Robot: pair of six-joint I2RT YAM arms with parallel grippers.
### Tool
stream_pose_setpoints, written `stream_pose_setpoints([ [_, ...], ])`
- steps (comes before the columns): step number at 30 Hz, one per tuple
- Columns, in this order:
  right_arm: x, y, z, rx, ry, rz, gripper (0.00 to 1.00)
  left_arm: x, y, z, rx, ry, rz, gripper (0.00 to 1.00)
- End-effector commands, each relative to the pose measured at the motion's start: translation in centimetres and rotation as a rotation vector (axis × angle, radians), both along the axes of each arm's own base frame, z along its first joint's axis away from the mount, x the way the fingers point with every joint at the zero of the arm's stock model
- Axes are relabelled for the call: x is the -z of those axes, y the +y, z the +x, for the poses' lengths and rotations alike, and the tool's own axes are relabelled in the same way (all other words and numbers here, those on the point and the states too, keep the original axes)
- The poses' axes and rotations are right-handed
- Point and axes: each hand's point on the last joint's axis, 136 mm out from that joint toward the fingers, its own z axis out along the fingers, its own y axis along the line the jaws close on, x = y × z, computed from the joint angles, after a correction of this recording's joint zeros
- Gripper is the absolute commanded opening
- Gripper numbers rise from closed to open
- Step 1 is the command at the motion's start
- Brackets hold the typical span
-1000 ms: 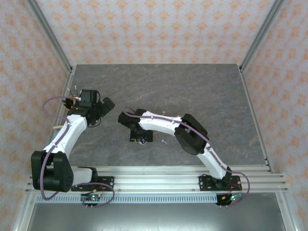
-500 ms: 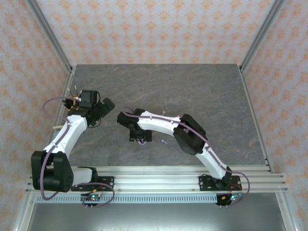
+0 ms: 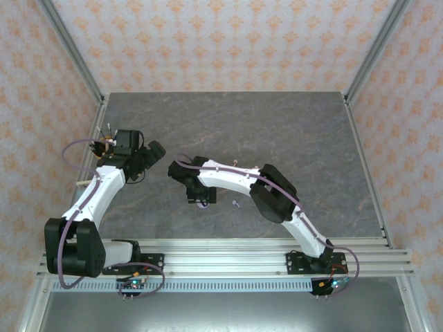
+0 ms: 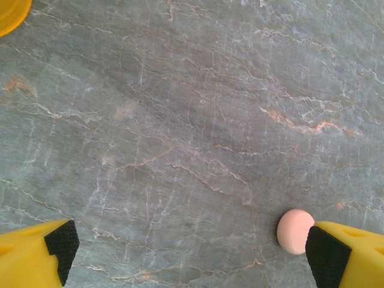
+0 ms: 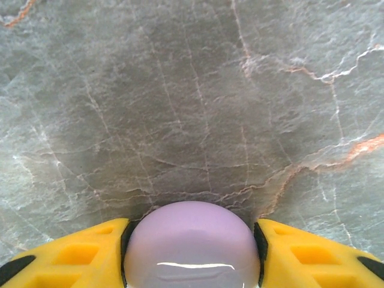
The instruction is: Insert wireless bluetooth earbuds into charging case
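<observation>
The right tool (image 5: 192, 255) is clamped on a round lilac charging case (image 5: 192, 231), one pad against each side, low over the grey desk (image 5: 180, 90) near its middle. A tiny lilac earbud (image 3: 235, 203) lies on the desk just to its right. The left tool (image 4: 192, 246) hangs at the left with its fingers wide apart. A pale pink rounded piece (image 4: 295, 231) sits just beside one finger.

a robot lab cell: a left arm (image 3: 97, 197) and right arm (image 3: 232, 178) bolted to aluminium rails (image 3: 221, 250) at a stone-look table (image 3: 277, 131), boxed in by metal posts (image 3: 73, 50) and wallpapered panels (image 3: 228, 41), with cables (image 3: 67, 153) looping off the arms.
</observation>
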Motion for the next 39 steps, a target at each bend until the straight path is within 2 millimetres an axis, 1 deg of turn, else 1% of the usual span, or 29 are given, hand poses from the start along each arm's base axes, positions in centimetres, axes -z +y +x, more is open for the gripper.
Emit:
stream_pose_setpoints([
  [1, -2.0, -1.4, 1.1, 0.054, -0.066, 0.001, 0.5, -0.2, -0.5, -0.3, 0.024, -0.021, -0.029, 1.0],
  [6, -2.9, -2.0, 2.3, 0.148, -0.086, 0.064, 0.5, -0.1, -1.4, -0.4, 0.049, -0.044, -0.081, 1.0],
  [14, -2.9, -3.3, 4.7, 0.303, -0.077, 0.136, 0.5, 1.4, -2.7, -1.4, 0.075, -0.055, -0.156, 1.0],
  [18, -3.0, -3.6, 6.1, 0.389, -0.073, 0.185, 0.5, 2.1, -3.7, -2.0, 0.096, -0.096, -0.21, 1.0],
  [23, -3.3, -3.7, 7.5, 0.475, -0.062, 0.249, 0.5, 2.3, -5.8, -2.5, 0.155, -0.213, -0.279, 1.0],
  [28, -3.8, -3.5, 8.7, 0.538, -0.054, 0.313, 0.5, 3.0, -8.0, -3.5, 0.215, -0.291, -0.291, 1.0],
  [32, -4.3, -3.9, 9.1, 0.567, -0.053, 0.342, 0.5, 3.3, -9.4, -4.1, 0.249, -0.355, -0.297, 1.0],
  [39, -4.6, -4.4, 9.6, 0.623, -0.038, 0.408, 0.5, 2.7, -11.5, -4.1, 0.325, -0.445, -0.258, 0.99],
])
